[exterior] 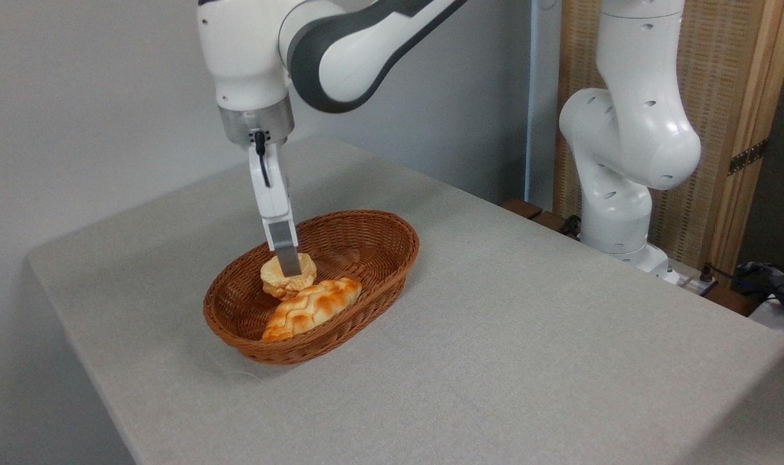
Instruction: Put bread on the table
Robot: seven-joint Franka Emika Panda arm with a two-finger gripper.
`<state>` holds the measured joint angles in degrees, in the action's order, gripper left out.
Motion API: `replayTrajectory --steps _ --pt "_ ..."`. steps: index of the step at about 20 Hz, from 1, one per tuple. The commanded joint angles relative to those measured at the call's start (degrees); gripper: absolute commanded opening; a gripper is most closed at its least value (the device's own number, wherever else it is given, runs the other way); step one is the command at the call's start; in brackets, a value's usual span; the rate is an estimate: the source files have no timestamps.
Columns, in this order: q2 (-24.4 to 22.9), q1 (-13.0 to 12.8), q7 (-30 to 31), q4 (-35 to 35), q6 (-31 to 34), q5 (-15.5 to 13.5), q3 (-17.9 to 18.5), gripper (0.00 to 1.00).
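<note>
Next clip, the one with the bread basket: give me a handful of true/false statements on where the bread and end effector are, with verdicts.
1. The round bun is inside the wicker basket. True.
2. The braided loaf lies on the table. False: it lies in the basket, beside the bun.
3. The end effector is down at the bun. True; only one finger shows, so its grip cannot be judged.
4. The basket is tipped on its side. False: it sits upright on the cloth.
5. Three breads are in the basket. False: two.
</note>
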<state>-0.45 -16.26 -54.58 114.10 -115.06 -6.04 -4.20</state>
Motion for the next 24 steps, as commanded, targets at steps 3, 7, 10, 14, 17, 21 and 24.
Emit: replayTrajectory --steps 3,7,10,14,17,21,24 --pt "3.0 -1.8 -1.2 0.1 -2.7 0.8 0.6 1.0" --pt "3.5 -1.8 -2.4 0.1 -2.7 0.8 0.7 1.0" --pt "3.5 -1.7 -2.5 0.1 -2.7 0.9 0.7 0.87" --pt "3.5 -1.5 -2.5 0.1 -2.7 0.8 0.7 0.39" --pt "3.4 -1.4 -2.5 0.1 -2.7 0.8 0.8 0.28" --pt "3.4 -1.2 -2.5 0.1 -2.6 0.8 0.8 0.28" --pt "3.3 -1.2 -2.1 0.1 -2.5 0.7 0.9 0.28"
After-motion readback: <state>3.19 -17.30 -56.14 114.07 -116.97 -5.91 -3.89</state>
